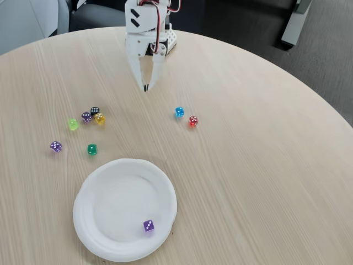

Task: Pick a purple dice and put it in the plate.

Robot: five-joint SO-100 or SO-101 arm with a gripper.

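Round tabletop of pale wood-grain laminate (265, 182), grain running on a slight diagonal, curved edge sweeping from ten o'clock over twelve to three o'clock of the fixed view. Beyond that edge, dark carpeted floor, a pale panel at the ten o'clock corner, a grey chair base or stand leg (292, 27) at one o'clock.

At twelve o'clock, white plastic two-finger gripper (146, 87) with red and black wires above, pointing down toward the table. Jaws drawn narrow, tips nearly meeting, holding nothing, hanging above bare wood.

At seven o'clock, round white paper plate with shallow raised rim (83, 221). Inside it, near the five o'clock part of its floor, a small translucent deep-violet cube with white pips, the purple dice (148, 226), resting flat, apart from the rim.

At nine o'clock, scattered small dice on the wood: another violet translucent die (56, 146) well apart from the plate; a green die (92, 149) just above the plate's rim; a yellow-green die (73, 124); then a tight cluster of a duller greyish-purple die (86, 116), a black die (95, 111) and an amber-yellow die (100, 118), close enough that touching cannot be told.

Near centre, a blue translucent die (179, 112) and a red die (193, 121) just beside each other, slightly apart.

Even, soft overhead light, faint shadows only.
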